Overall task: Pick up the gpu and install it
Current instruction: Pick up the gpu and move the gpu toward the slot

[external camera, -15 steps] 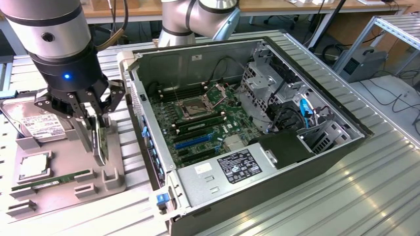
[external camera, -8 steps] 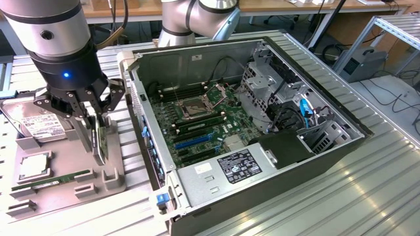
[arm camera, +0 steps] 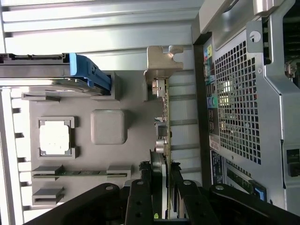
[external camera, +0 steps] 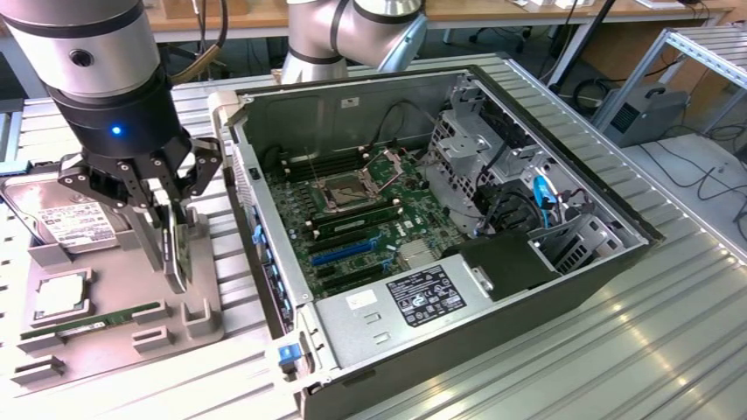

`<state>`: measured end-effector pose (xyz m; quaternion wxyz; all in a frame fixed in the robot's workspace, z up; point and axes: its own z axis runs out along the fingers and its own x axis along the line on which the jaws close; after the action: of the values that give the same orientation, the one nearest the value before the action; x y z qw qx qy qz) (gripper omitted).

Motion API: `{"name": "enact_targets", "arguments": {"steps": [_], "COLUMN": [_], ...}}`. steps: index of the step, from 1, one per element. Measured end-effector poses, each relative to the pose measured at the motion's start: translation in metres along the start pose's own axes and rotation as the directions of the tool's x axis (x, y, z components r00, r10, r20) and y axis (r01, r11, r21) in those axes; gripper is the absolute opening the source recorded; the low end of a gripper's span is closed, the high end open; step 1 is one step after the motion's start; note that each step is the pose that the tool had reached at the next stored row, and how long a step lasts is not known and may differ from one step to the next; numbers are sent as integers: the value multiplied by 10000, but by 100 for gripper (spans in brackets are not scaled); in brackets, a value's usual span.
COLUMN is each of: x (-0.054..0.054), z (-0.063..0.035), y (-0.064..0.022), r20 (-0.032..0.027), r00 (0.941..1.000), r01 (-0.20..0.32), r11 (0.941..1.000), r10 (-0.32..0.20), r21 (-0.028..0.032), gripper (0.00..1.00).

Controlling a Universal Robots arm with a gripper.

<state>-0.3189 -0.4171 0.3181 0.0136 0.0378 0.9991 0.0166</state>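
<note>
Computer case (external camera: 467,219) lies open on its side, motherboard exposed for installing. Beside it, the gpu hangs on edge above the grey tray's case-side edge, as the gripper (external camera: 166,210) fingers clamp the card's upper edge.

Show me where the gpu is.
On the exterior view's left, the gpu hangs on edge above the grey tray, in the pincer, beside the computer case.
</note>
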Motion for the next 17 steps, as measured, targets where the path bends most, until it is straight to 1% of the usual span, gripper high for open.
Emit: {"name": "enact_targets", "arguments": {"steps": [17], "x": [-2], "z": [-79], "y": [3], "r20": [0], "r00": [10000], "r01": [0], "r11": [10000], "r10": [0], "r21": [0], "gripper": [27]}}
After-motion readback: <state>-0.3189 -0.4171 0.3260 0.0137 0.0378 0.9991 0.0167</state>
